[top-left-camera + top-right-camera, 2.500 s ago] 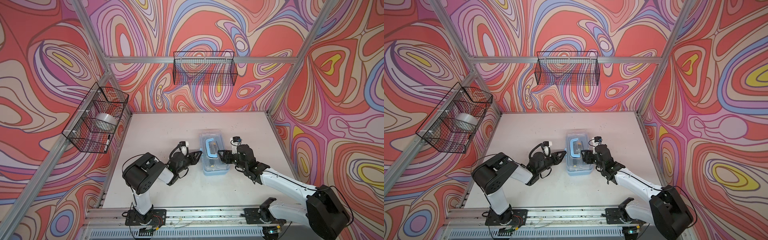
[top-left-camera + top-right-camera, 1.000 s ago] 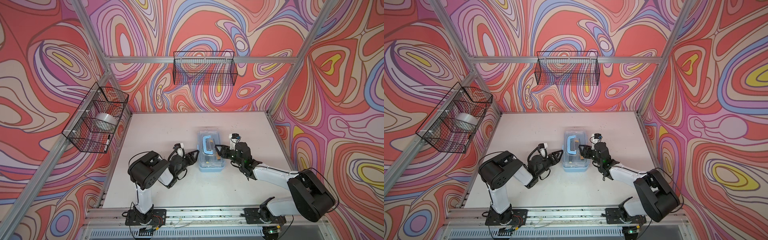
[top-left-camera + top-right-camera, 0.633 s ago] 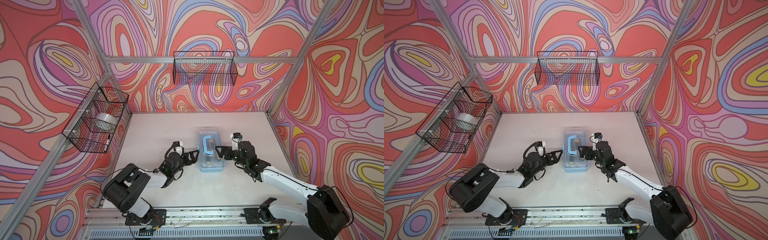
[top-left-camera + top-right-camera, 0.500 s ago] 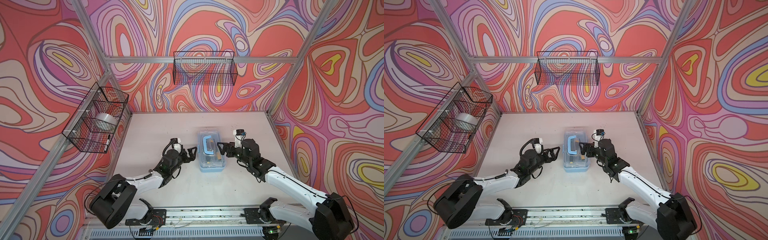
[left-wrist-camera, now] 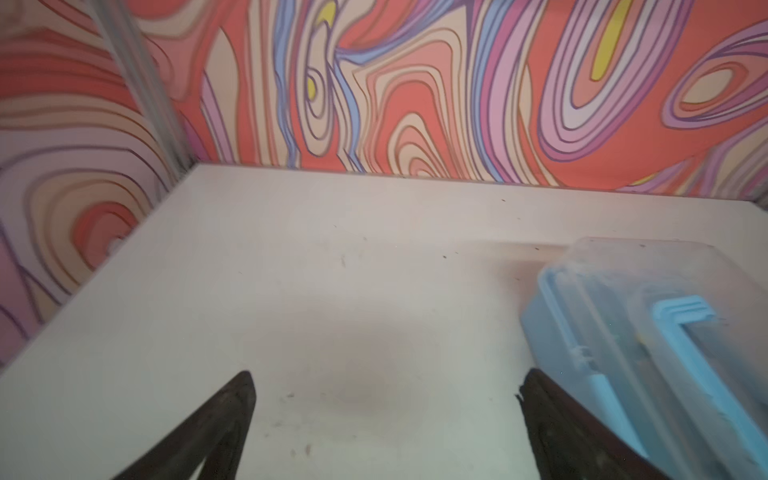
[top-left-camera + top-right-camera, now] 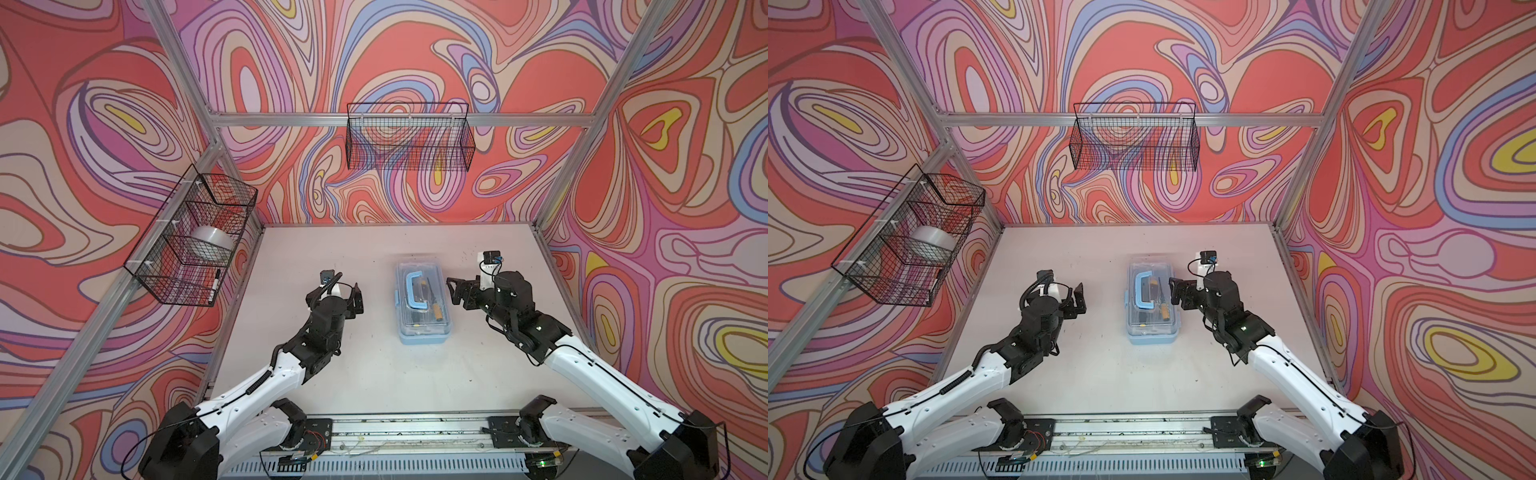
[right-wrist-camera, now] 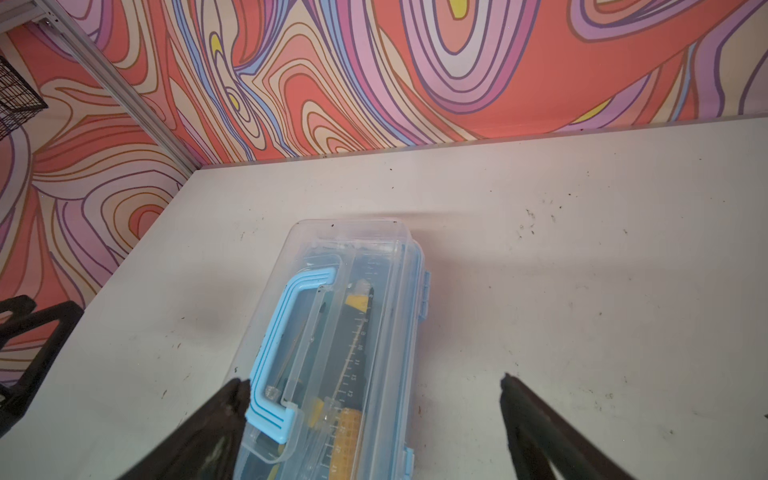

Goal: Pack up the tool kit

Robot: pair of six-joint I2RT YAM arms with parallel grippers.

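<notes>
- Tool kit, a light-blue box with its clear lid shut and blue handle lying flat, sits in the middle of the table, with tools showing through the lid.
- Left gripper hovers to the left of the box, apart from it, its jaws spread wide and empty.
- Right gripper hangs just beside the box's right edge, its jaws likewise splayed and gripping nothing.
- Side basket on the wall holds a white bowl.

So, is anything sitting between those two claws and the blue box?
Nothing visible. Only bare table lies between the left gripper and the tool kit box; the open right gripper hangs at its edge.
</notes>
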